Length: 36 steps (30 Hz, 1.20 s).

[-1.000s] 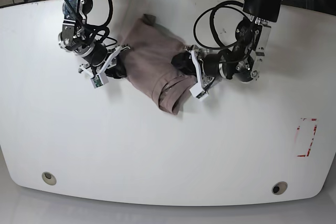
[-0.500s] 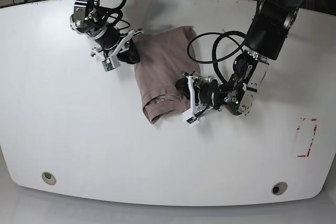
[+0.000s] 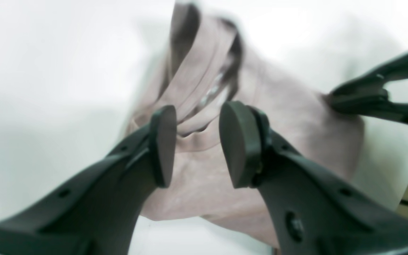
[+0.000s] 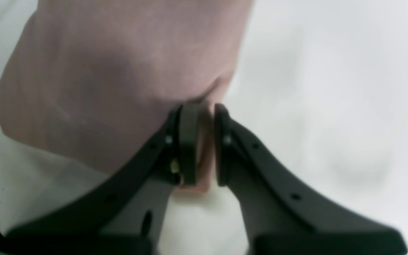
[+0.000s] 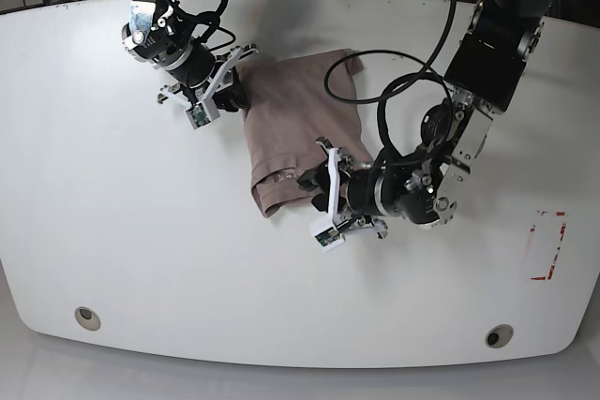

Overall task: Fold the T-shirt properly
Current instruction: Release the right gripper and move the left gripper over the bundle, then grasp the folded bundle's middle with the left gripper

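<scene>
White tabletop (image 5: 112, 250) shows your left gripper (image 3: 197, 141) has let go, jaws apart, while the right gripper (image 4: 202, 145) stays pinched on the T-shirt (image 5: 291, 128), now a folded bundle.

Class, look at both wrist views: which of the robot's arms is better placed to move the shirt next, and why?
Probably the right. The right gripper is clamped on an edge of the shirt, while the left gripper hangs open beside it, gripping nothing.
</scene>
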Available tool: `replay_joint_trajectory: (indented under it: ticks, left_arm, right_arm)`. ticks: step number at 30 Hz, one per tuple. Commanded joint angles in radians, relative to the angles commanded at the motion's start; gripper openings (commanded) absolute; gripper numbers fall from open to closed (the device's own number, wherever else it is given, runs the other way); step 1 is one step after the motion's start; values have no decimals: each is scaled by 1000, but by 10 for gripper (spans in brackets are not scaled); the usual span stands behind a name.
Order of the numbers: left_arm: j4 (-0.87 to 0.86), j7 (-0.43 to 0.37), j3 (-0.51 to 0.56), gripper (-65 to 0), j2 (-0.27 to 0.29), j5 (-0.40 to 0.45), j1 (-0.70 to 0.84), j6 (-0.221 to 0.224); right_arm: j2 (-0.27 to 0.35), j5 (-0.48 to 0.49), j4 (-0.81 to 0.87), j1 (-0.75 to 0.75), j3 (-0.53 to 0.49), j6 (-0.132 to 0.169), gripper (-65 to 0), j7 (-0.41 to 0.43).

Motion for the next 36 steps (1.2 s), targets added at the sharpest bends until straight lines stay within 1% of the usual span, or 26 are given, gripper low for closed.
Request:
replay_joint_trajectory:
  ticks: [2,5,8,9,10,11,13,16,17,18,21,23,24,25,26,30,33,36]
  left_arm:
    - [40,-3,-31,-418,3,0,57,3]
    - [83,-37,-66,-418,5,2,135,49]
    - [137,-124,-72,-417,21,17,215,178]
    - [155,-152,-68,-415,28,40,242,232]
    - [161,-163,-68,-415,31,54,255,253]
    - [178,-190,-68,-415,41,95,285,310]
    - [198,-224,-61,-415,63,155,316,361]
    - [222,-295,-29,-415,92,269,358,420]
    - [224,-304,-21,-415,95,285,362,430]
    - [230,-345,0,-415,104,345,379,460]
    - [224,-422,57,-414,126,470,411,522]
    - [216,-460,92,-414,143,548,422,560]
    - [206,-483,114,-414,152,594,427,588]
    - [201,-493,121,-414,157,614,430,601]
    - [189,-509,137,-414,166,657,440,631]
    - [147,-559,170,-414,190,764,456,709]
    - [98,-569,189,-414,206,807,454,753]
    - [51,-569,203,-414,218,832,453,773]
  right_arm:
    - [6,0,21,0,0,0,-569,-25]
    - [11,0,51,2,17,0,-569,-60]
    - [11,2,84,2,74,5,-569,-80]
    - [11,3,94,2,94,8,-568,-86]
    - [11,3,95,2,101,8,-568,-89]
    - [11,0,98,5,121,8,-566,-97]
    - [18,0,98,9,143,9,-564,-107]
    - [51,9,98,12,149,9,-566,-117]
    - [54,9,98,12,149,9,-566,-117]
    - [55,9,98,12,149,9,-566,-117]
    - [60,9,97,12,153,9,-566,-117]
    - [60,6,97,12,155,9,-564,-117]
    - [60,5,97,12,157,9,-564,-117]
    - [60,5,97,12,157,9,-564,-117]
    - [60,5,97,12,157,9,-564,-117]
    - [61,5,95,12,157,9,-564,-117]
    - [60,9,95,12,157,9,-564,-117]
    - [60,9,95,12,157,9,-564,-117]
